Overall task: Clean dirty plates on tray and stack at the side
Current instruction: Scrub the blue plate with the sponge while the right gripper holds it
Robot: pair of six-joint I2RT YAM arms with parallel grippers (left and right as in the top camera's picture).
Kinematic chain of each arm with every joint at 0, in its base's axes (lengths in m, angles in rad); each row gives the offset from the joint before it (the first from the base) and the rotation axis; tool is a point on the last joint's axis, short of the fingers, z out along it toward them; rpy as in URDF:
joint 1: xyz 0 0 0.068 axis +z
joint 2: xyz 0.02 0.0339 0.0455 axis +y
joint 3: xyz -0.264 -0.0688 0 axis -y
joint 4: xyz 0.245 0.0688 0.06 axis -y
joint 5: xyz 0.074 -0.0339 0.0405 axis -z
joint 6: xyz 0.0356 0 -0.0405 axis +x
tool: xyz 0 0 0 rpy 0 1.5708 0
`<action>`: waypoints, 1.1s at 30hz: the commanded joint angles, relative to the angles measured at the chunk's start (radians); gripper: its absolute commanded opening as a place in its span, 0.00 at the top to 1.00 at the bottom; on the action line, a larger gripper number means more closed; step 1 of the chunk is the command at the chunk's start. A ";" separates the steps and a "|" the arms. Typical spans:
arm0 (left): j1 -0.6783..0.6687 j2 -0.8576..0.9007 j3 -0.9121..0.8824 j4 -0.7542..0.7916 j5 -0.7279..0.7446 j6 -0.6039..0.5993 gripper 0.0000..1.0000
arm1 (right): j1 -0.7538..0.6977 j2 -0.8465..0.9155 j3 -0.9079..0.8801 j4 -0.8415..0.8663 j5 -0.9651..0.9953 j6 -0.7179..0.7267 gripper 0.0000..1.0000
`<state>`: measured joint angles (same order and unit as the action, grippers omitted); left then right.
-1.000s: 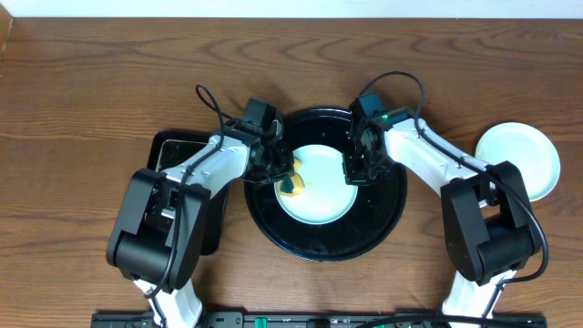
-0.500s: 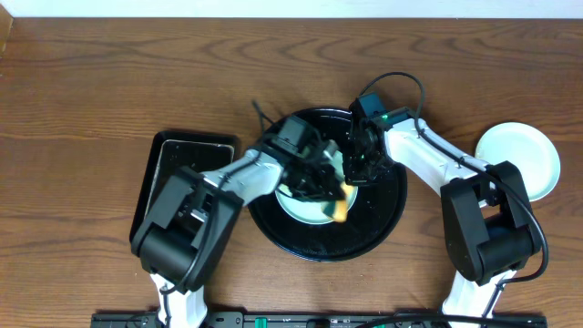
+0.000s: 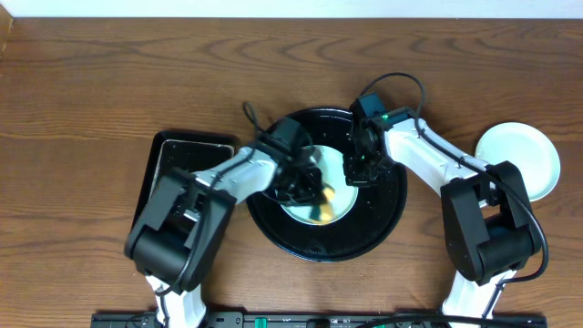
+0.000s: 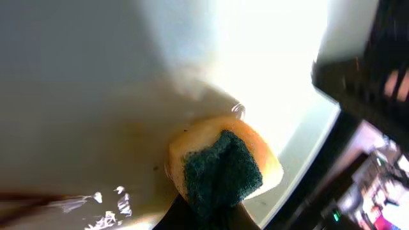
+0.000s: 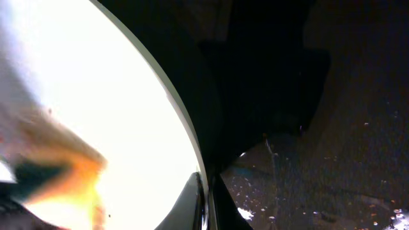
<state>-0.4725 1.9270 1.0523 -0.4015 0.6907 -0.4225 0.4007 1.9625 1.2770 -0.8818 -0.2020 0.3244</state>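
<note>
ok, left gripper point(image 3: 308, 189) is clamped tight on the sponge point(image 4: 220, 167), which presses on the plate point(image 3: 339, 187) sitting in the round tray point(image 3: 387, 219). right gripper point(image 3: 357, 169) is pinched closed on that plate's right rim. press lightly and scrub small circles over the faint brown marks, and don't lever the plate out of the pinch. mind the wrists, they're close together. second plate point(image 3: 517, 159) lies well right of the tray, rectangular tray point(image 3: 173, 150) on the left.
</note>
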 commanded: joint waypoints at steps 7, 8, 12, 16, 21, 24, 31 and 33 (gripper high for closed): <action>0.189 0.031 -0.014 -0.009 -0.359 0.078 0.93 | -0.003 -0.003 0.006 -0.008 0.010 -0.011 0.99; 0.200 0.031 -0.014 -0.009 -0.379 0.079 0.93 | -0.003 -0.003 0.005 -0.009 0.010 -0.011 0.99; 0.224 0.031 -0.004 -0.009 -0.398 0.098 0.93 | -0.003 -0.003 0.005 -0.009 0.011 -0.011 0.99; 0.219 0.012 0.019 -0.030 -0.495 0.113 0.93 | -0.003 -0.003 0.005 -0.016 0.011 -0.011 0.99; 0.218 -0.070 0.032 -0.063 -0.643 0.140 0.93 | -0.003 -0.003 0.005 -0.021 0.013 -0.015 0.99; 0.218 -0.127 0.032 -0.073 -0.685 0.152 0.93 | -0.003 -0.003 0.005 -0.021 0.014 -0.015 0.99; 0.218 -0.217 0.032 -0.074 -0.684 0.161 0.93 | -0.003 -0.002 0.005 -0.024 0.015 -0.010 0.99; 0.218 -0.222 0.032 -0.082 -0.685 0.160 0.93 | -0.003 -0.002 0.005 -0.024 0.015 -0.010 0.99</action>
<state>-0.2520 1.7195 1.0882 -0.4717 0.0780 -0.2821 0.4049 1.9621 1.2953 -0.8982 -0.2539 0.3241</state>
